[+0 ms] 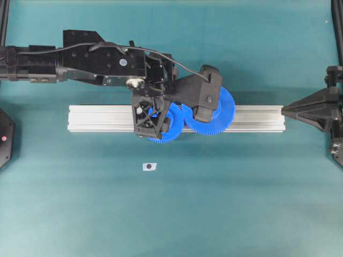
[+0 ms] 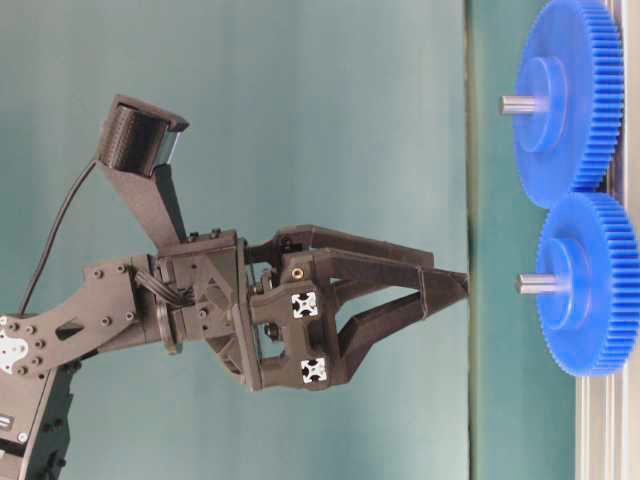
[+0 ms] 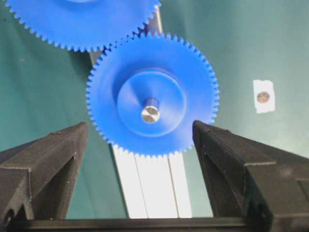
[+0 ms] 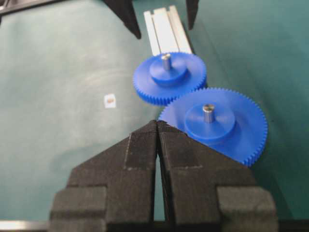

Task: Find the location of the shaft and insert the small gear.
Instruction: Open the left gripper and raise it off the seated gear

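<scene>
The small gear sits on the aluminium rail with the silvery shaft poking up through its hub. Its teeth mesh with the larger blue gear. My left gripper is open and empty, pointing down just above the small gear with a finger on either side. In the table-level view, the left gripper hangs a short way off the shaft tip. My right gripper is shut and empty, off the rail's end. The small gear and shaft show beyond it.
A small white tag with a dark dot lies on the teal table in front of the rail. The larger gear has its own metal pin. The left arm and its camera overhang both gears.
</scene>
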{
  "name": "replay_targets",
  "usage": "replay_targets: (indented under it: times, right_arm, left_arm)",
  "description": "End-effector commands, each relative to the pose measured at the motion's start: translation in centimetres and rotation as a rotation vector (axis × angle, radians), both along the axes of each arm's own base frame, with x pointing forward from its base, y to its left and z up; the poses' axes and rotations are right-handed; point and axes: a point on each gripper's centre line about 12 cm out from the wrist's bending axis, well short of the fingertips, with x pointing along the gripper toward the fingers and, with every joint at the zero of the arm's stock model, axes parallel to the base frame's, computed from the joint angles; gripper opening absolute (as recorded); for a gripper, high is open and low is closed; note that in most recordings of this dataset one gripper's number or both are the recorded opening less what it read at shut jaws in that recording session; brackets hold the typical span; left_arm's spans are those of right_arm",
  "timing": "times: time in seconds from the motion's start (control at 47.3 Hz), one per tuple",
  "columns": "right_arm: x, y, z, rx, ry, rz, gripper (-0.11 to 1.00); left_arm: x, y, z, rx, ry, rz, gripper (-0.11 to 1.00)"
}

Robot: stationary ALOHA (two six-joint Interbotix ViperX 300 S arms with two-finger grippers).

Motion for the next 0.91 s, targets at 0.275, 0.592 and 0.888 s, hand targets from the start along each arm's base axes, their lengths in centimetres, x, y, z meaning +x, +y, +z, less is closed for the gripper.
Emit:
replay_targets:
  times: [0.275,0.592,0.888]
  right_arm:
    - [0.2,-0.1,0.4,0.008,-0.010,-0.005,0.01]
    - [0.2,-0.1,0.3,0.008,-0.010,-0.005,0.01]
    - [0.2,-0.1,0.4,0.008,-0.010,-0.005,0.01]
  left_arm:
    - [-0.7,-0.2,3.3,0.006,-0.047,-0.001,0.83]
    - [-0.8,-0.3,5.0,0.007,-0.074,0.008,0.83]
    - [-0.9,-0.3,4.8,0.006,-0.068,0.009,0.83]
